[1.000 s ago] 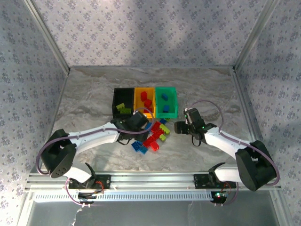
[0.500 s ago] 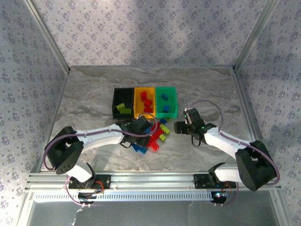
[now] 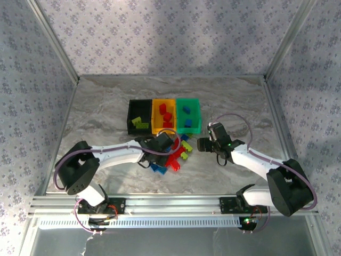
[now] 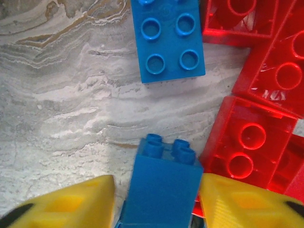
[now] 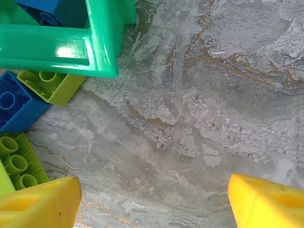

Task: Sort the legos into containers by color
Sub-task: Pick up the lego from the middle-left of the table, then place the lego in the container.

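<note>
Fingers [image 4: 71,204] of the left gripper [image 4: 156,185] flank a blue lego [image 4: 164,190] lengthwise; whether clamped, I cannot tell. Right gripper [image 5: 153,190] hangs spread.

The top external camera looks down from above and behind the arm bases [image 3: 98,205] onto the worktop [image 3: 101,106]. Both wrist cameras face down, very near it: the left over the legos [image 4: 166,38], the right at the green bin's [image 5: 57,52] corner

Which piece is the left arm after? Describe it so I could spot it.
Find the brick pile in front of the row of bins. There, between the left gripper's yellow fingers, is a blue brick tipped with studs pointing away, unlike the flat blue brick beyond it.
</note>
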You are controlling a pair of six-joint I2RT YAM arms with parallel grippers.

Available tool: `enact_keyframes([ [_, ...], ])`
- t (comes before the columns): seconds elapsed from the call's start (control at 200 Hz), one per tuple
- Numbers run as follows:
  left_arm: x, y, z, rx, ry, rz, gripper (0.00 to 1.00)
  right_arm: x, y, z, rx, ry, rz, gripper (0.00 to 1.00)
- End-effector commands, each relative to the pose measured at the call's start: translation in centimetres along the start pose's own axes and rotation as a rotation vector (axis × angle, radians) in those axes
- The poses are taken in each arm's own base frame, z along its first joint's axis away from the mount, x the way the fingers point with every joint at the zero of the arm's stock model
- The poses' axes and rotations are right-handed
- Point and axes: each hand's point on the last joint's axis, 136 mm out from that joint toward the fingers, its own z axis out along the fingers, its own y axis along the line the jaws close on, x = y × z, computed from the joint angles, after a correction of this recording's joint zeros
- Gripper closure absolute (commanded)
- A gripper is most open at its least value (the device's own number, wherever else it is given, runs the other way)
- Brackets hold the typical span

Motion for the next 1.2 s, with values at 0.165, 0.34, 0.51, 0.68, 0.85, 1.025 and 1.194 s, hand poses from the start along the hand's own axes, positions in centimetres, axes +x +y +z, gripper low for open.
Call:
enact_keyframes([
  [0.165, -0.2, 0.5, -0.3, -0.044, 0.003, 0.000, 0.60, -0.9, 0.1, -0.4, 0.017, -0.019, 0.002, 0.17],
  [0.34, -1.4, 0.4, -1.9, -0.030, -0.042, -0.014, 0.61, -0.7, 0.1, -0.3, 0.021, -0.010, -0.002, 0.17],
  [0.51, -4.0, 0.4, -4.9, -0.022, -0.145, -0.030, 0.63, -0.8, 0.3, -0.2, 0.016, -0.013, -0.004, 0.17],
  [0.68, -8.4, -1.2, -7.5, 0.005, -0.237, 0.005, 0.63, -0.9, 0.5, -0.2, 0.010, -0.014, -0.007, 0.17],
  [0.85, -13.5, -2.2, -8.6, -0.043, -0.286, 0.036, 0.64, -0.7, 0.4, -0.2, 0.019, -0.007, -0.013, 0.17],
  [1.025, -18.4, -3.5, -7.6, -0.012, -0.303, 0.046, 0.64, -0.9, 0.3, -0.4, 0.024, -0.025, -0.018, 0.17],
  [1.194, -22.0, -3.6, -4.5, -0.017, -0.271, 0.051, 0.65, -1.1, -0.4, -0.6, 0.063, -0.031, -0.024, 0.17],
])
